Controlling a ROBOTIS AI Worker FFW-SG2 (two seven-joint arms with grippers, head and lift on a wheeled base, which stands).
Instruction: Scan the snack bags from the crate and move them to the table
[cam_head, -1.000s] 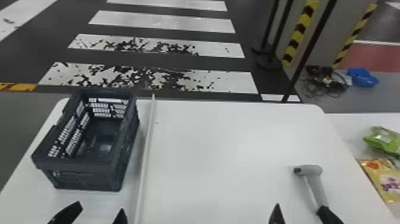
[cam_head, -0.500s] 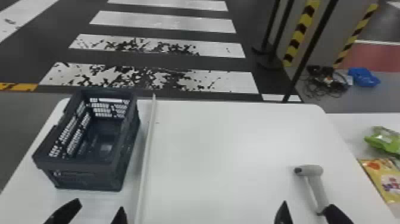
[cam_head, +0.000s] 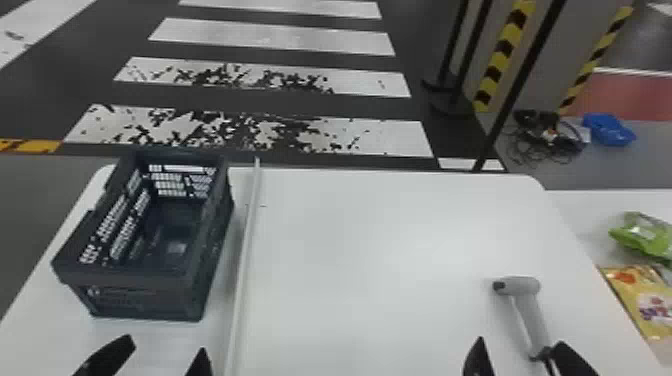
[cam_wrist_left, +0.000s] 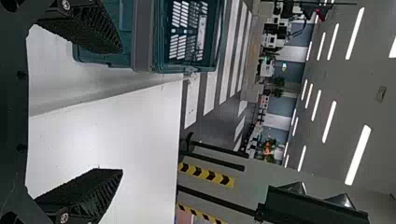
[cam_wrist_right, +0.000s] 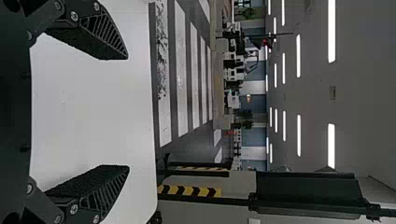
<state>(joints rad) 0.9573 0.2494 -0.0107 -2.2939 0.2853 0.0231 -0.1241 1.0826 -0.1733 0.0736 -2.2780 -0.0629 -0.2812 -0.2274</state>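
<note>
Left hand (cam_head: 165, 346) and right hand (cam_head: 520, 345) are spread; the crate (cam_head: 145, 295) looks empty, so probably ease both back, clear of the scanner (cam_head: 521, 287).

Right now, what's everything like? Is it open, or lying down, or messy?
crate: upright, open on top
scanner: lying down
long white strip: straight
green bag: crumpled
yellow bag: lying flat
wires: tangled
left fingers: open, holding nothing
right fingers: open, holding nothing
</note>
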